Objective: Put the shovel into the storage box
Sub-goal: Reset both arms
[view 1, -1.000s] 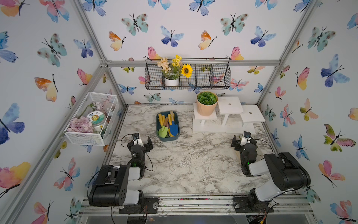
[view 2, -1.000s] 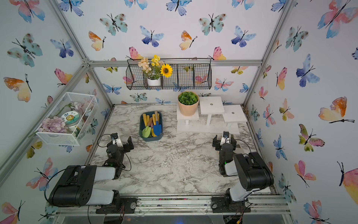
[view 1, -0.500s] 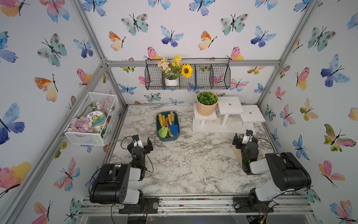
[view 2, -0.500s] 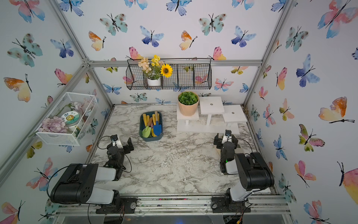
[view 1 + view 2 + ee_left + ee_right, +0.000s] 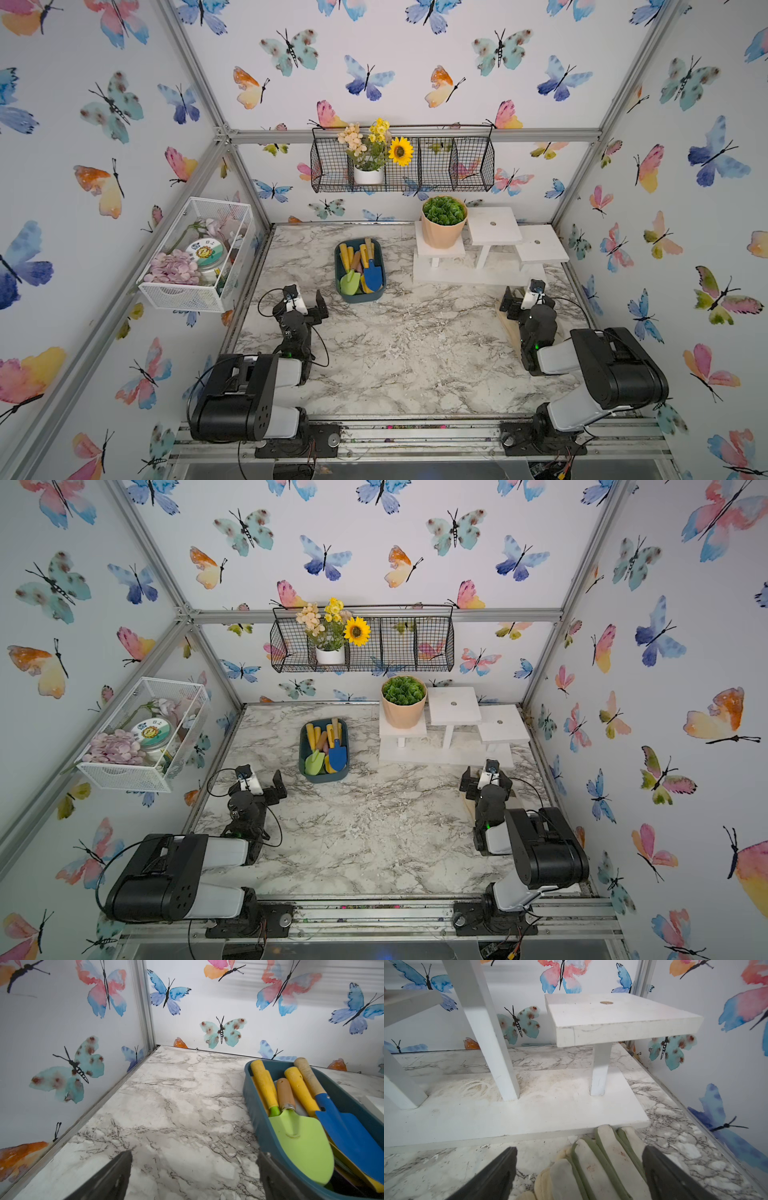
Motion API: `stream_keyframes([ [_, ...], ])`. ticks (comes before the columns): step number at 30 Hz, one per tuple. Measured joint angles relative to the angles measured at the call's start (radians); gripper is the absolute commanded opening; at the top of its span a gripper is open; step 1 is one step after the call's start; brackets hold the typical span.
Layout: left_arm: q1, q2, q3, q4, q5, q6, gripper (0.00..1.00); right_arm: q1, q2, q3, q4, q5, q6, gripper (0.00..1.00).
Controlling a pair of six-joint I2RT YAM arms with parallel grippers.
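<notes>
The blue shovel (image 5: 372,274) lies inside the storage box (image 5: 361,296), on top of other yellow-handled tools and beside a green shovel (image 5: 299,1140). The box sits on the marble surface (image 5: 415,340) near the back wall. Just beside the box's near corner, the left end effector (image 5: 307,301) has its jaws spread wide and holds nothing. Well apart, the right end effector (image 5: 521,297) is equally wide and empty, above a pale glove (image 5: 591,1167) lying in front of the white stand (image 5: 457,274).

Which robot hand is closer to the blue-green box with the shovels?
Left. The left gripper sits just beside the storage box; the right gripper is across the table, by the white stand.
</notes>
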Motion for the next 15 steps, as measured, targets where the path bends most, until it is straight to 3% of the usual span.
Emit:
stream_keyframes([
  [15,0.0,0.0,0.001,-0.027,0.001,0.005,0.99,0.0,0.0,0.0,-0.027,-0.004,0.0,0.99],
])
